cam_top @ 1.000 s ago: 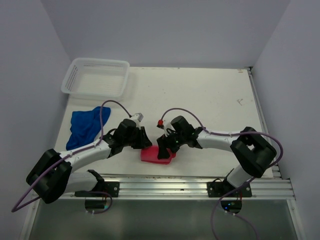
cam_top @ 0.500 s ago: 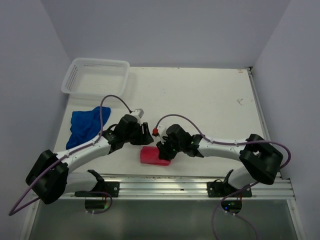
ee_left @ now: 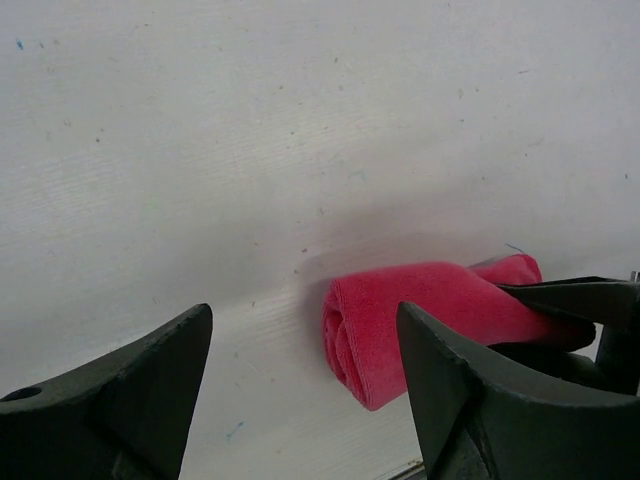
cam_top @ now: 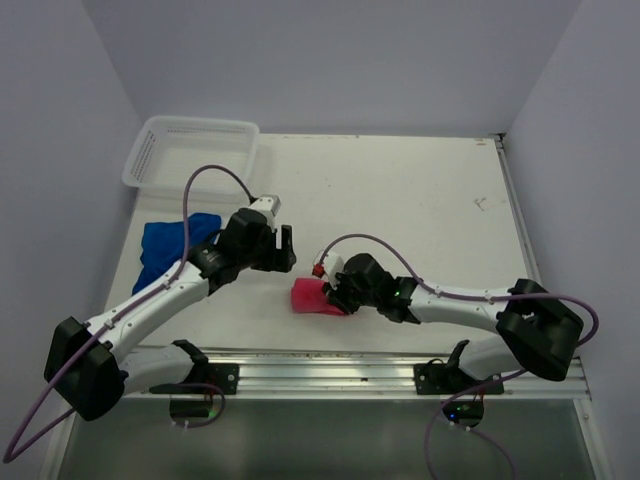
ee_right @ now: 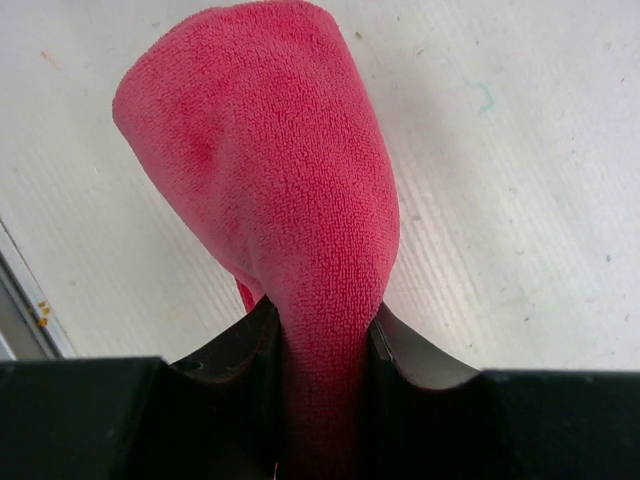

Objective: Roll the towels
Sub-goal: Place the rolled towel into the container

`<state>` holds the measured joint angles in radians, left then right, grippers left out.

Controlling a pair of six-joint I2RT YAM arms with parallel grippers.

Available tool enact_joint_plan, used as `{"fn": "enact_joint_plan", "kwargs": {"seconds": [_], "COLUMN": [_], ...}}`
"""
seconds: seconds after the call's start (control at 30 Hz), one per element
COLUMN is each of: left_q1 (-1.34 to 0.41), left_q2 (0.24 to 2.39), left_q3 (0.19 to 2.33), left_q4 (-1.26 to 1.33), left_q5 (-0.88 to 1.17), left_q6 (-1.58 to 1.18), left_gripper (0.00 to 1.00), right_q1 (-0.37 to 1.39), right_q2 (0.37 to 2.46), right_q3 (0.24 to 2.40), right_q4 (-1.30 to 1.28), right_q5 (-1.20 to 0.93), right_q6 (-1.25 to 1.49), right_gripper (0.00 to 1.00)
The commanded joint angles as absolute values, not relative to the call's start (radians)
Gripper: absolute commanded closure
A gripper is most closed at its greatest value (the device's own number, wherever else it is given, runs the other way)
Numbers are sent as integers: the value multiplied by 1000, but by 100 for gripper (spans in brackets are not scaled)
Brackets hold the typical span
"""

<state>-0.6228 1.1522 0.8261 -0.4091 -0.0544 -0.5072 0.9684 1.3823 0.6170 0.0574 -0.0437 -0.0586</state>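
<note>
Top view: the rolled pink towel (cam_top: 310,298) lies low-centre on the tabletop (cam_top: 420,200); the blue towel (cam_top: 168,250) sits crumpled at left.

Left wrist view: the left gripper (ee_left: 300,400) hangs wide and empty over the roll.

Right wrist view: the right gripper (ee_right: 320,370) pinches the roll's end narrowly. The soft, light terry would likely unroll; gripping mid-roll seems safer.

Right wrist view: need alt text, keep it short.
A rolled pink-red towel fills the middle of the frame, its near end pinched between the two black fingers of the right gripper. The roll extends away from the camera over a white table with a few small specks.
</note>
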Motion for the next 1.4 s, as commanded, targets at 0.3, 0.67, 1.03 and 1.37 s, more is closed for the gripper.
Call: {"fn": "enact_joint_plan", "kwargs": {"seconds": [0.3,0.67,1.03,1.37], "left_q1": [-621,-630,-650,-655], "left_q2": [1075,1052,1146,1324], "left_q3": [847,744,664,712], "left_q4": [-434,-308,-135,-175], "left_q5": [90,299,434,514], "left_q6": [-39,261,414,465], "left_gripper": [16,12,11,12], "right_q1": [868,841,839,841], "right_q2": [1446,1486,1460,1424], "right_q3": [600,609,575,520], "right_q4": [239,242,291,379], "right_q5": [-198,-282,-258,-198], "right_q6": [-224,-233,-242,-249], "right_gripper": [100,100,100,100]}}
